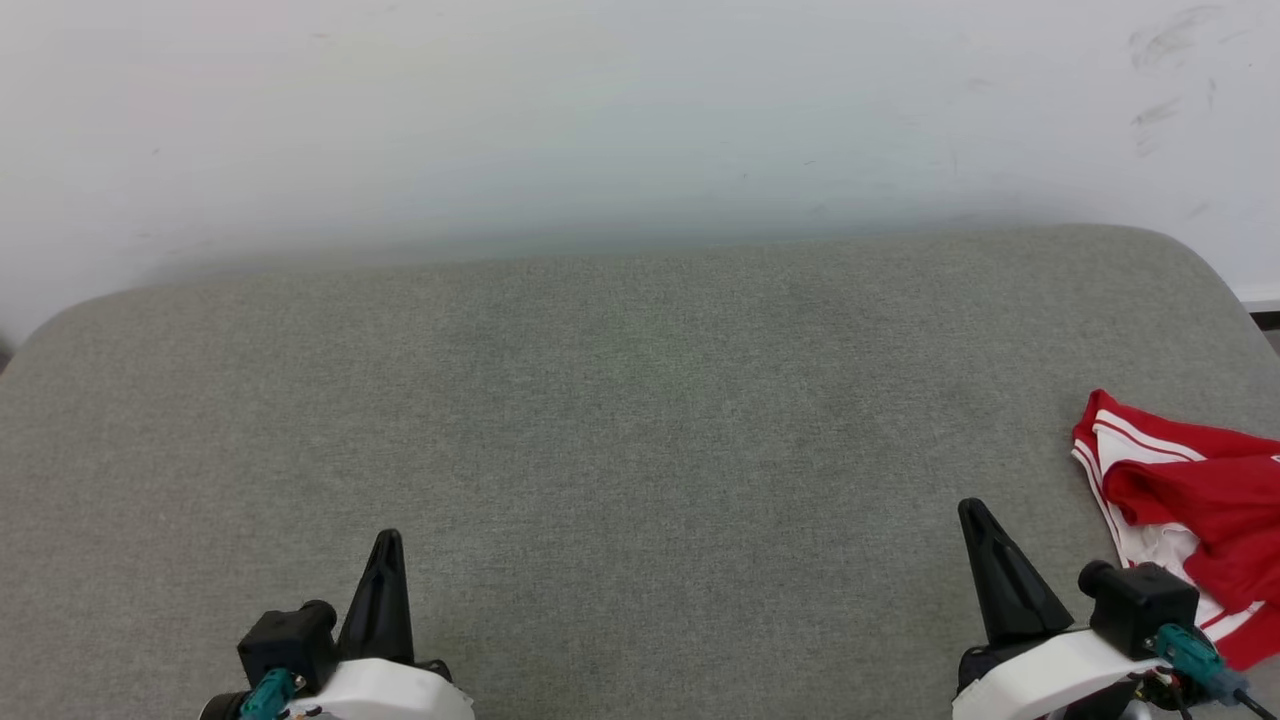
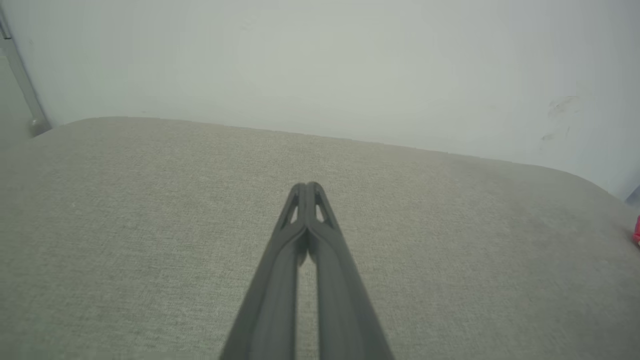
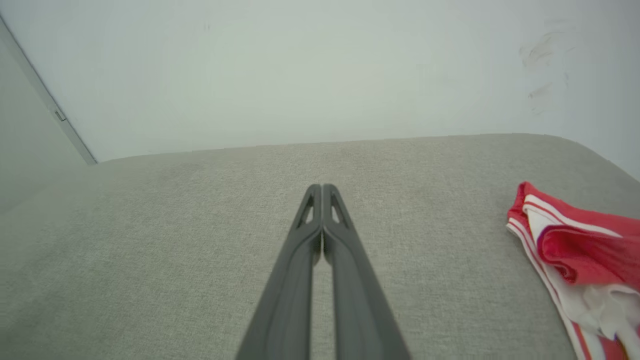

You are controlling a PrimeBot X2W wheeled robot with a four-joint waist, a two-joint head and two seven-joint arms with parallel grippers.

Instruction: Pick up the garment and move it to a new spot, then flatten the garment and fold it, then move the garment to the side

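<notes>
- The left gripper [image 2: 306,189] is closed. In the left wrist view its two dark fingers [image 2: 280,280] lie pressed together along their length and meet at the tips, with nothing between them.
- The right gripper [image 3: 321,190] is closed in the same way, with its fingers [image 3: 360,300] side by side and the tips meeting. It holds nothing.
- In the head view both grippers sit low over the grey fabric surface [image 1: 640,420], the left at the lower left and the right at the lower right, well apart from each other.
- Both sets of fingertips hang above the fabric. Neither touches the cloth.
- The garment [image 1: 1190,490] lies bunched at the right edge of the grey fabric surface. It is red cloth folded over a white panel edged with thin red and white stripes.
- It is just beside the right gripper, on that gripper's outer side, and far from the left gripper.
- A pale wall [image 1: 640,120] with a few scuff marks rises behind the surface.
</notes>
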